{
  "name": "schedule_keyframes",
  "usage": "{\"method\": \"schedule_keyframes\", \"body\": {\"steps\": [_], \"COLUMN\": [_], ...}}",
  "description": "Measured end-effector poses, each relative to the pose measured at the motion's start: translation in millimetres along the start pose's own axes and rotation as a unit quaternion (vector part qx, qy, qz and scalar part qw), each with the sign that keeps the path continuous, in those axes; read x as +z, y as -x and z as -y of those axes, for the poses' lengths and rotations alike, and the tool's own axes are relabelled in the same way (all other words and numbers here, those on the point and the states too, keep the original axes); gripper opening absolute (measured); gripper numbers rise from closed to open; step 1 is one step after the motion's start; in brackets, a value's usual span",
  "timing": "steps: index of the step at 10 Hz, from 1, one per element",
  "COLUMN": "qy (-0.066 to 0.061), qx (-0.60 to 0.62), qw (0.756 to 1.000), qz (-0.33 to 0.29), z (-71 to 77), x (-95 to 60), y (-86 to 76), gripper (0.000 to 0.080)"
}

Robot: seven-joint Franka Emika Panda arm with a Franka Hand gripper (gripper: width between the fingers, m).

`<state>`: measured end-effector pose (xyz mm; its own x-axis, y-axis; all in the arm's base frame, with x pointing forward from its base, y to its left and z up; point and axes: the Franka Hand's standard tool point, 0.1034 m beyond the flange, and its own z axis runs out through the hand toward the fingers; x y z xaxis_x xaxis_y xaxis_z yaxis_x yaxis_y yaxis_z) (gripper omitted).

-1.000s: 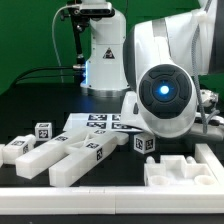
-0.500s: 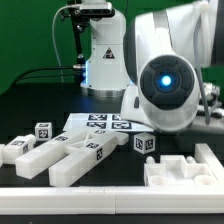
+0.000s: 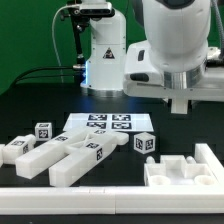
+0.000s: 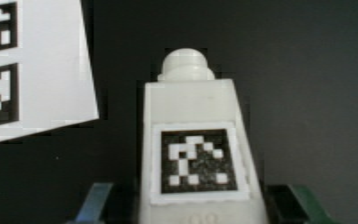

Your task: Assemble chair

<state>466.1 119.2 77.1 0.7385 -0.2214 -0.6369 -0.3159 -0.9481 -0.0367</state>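
The arm is at the pick-up step: its gripper [image 4: 194, 208] straddles the tagged end of a white chair leg [image 4: 194, 120] lifted above the black table [image 4: 309, 60] just beside the marker board [image 4: 25, 70].

Found arm [image 3: 175, 40] raised, wrist turned downward.
Found gripper [image 4: 192, 205] clamped, fingers [image 4: 101, 200] on both sides of chair part [image 4: 194, 110].
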Motion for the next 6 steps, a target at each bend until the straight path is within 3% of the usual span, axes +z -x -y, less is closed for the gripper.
{"method": "schedule_keyframes", "body": {"steps": [1, 2, 4, 5, 6], "qy": [-0.006, -0.01, -0.017, -0.021, -0.022], "qx": [-0.006, -0.017, -0.071, -0.071, -0.071], "qw": [0.999, 0.998, 0.992, 0.986, 0.982], "qz": [-0.034, -0.053, -0.107, -0.147, -0.173], "z": [2.6, 2.7, 13.4, 20.1, 18.5], "x": [-4.9, -23.2, -75.7, -82.3, -75.9], "y": [-4.6, -9.3, -20.9, -21.5, -21.0], "gripper": [0.0284, 0.0284, 0.0284, 0.0284, 0.0284]}}
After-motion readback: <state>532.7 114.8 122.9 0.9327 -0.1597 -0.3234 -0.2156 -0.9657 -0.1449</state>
